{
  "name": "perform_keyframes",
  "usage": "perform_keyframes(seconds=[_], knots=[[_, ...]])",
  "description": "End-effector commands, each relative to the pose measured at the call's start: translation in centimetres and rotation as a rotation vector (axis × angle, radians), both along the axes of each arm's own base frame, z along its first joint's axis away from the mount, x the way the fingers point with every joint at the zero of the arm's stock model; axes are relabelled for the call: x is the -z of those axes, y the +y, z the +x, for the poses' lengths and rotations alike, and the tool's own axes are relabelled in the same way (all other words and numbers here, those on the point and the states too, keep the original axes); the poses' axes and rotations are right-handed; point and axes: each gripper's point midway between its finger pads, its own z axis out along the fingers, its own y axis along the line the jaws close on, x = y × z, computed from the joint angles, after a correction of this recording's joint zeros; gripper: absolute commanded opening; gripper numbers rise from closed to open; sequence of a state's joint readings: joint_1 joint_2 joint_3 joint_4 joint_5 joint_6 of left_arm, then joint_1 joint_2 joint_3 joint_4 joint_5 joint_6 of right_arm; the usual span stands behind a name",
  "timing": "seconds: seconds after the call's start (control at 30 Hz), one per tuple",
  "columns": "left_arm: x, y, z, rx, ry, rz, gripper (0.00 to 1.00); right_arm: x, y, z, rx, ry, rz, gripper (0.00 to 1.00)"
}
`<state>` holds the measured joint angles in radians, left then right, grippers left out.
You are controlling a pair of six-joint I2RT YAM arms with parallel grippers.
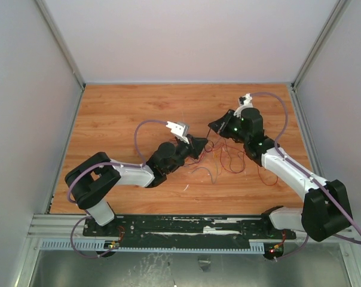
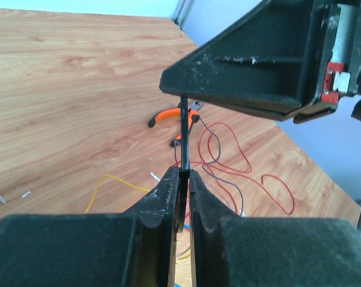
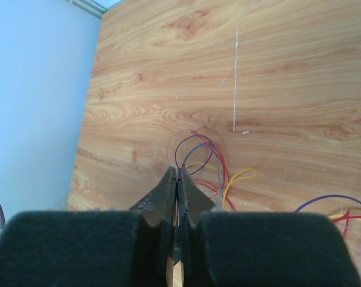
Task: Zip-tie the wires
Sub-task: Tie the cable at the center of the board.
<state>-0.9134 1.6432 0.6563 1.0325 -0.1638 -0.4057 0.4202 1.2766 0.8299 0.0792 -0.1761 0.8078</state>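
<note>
item: zip tie (image 2: 183, 134), upright, pinched in my left gripper (image 2: 183, 174); top end reaches my right gripper (image 3: 177, 174), fingers pressed together. wires (image 1: 228, 161) lie loose on the table (image 1: 121, 113) nearby.

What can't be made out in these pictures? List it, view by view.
Left wrist: zip tie's upper end hidden by the right claw; pliers partly behind the tie.
Top view: zip tie only a short dark line between left claw and right claw.
Right wrist: whatever the shut claw pinches is hidden by its fingers; wires cut off beneath them.
</note>
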Motion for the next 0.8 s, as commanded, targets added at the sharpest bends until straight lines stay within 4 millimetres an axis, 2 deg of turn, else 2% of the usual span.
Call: perform_keyframes(seconds=[0.0, 0.3, 0.6, 0.77], knots=[[2.8, -0.7, -1.8, 0.058, 0.048, 0.057, 0.00, -5.4, -1.9, 3.2, 0.114, -0.168, 0.030, 0.00], [3.2, -0.4, -2.0, 0.052, 0.054, 0.065, 0.00, -6.9, -3.2, 4.1, 0.139, -0.202, 0.014, 0.00], [3.7, 0.2, -2.0, 0.033, 0.061, 0.076, 0.00, -9.1, -5.4, 4.9, 0.174, -0.247, -0.011, 0.00], [4.0, 0.3, -2.0, 0.028, 0.064, 0.084, 0.00, -9.4, -6.1, 4.9, 0.178, -0.256, -0.015, 0.00]])
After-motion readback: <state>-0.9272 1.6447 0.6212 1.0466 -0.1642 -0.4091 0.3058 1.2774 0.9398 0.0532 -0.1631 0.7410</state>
